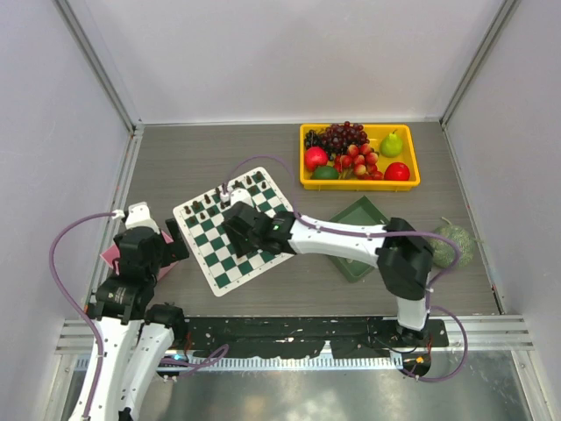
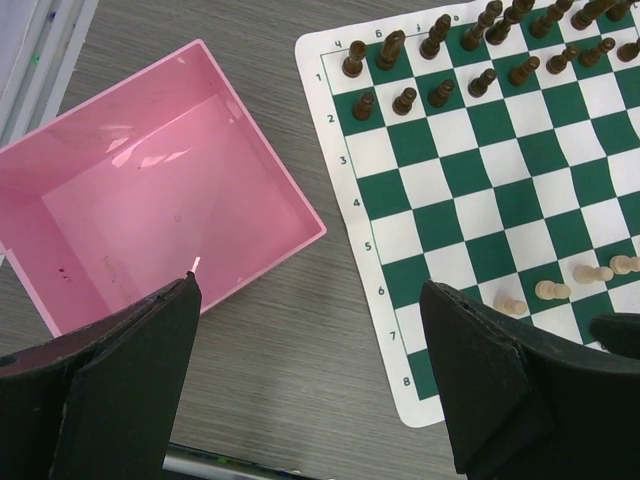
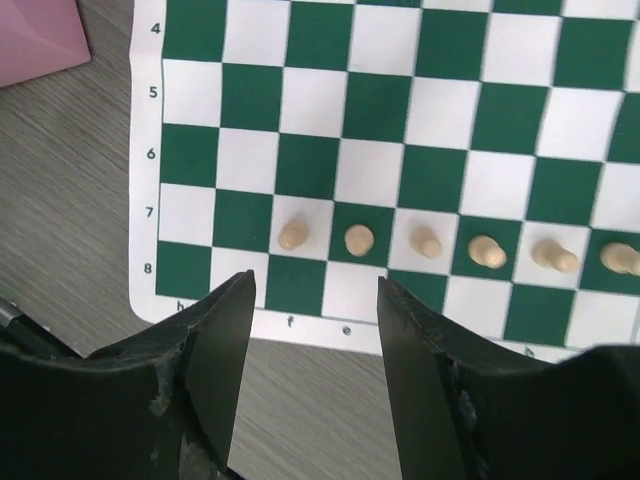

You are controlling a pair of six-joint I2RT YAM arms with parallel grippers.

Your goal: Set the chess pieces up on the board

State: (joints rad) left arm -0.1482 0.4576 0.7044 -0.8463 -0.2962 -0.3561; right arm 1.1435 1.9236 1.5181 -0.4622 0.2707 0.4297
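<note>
Cream pieces [image 3: 358, 239] stand in a row near the board's [image 3: 380, 105] close edge.
Dark pieces [image 2: 389, 50] fill its two far rows. The right gripper [image 3: 315, 290] hangs over the near border, jaws parted and empty. The left gripper [image 2: 310, 300] gapes wide between the board and an empty pink box [image 2: 150, 190]. A yellow tray [image 1: 359, 184] holds fruit [image 1: 351, 145], with a green tray [image 1: 359, 215] nearby on the grey woodgrain table [image 1: 175, 158].
</note>
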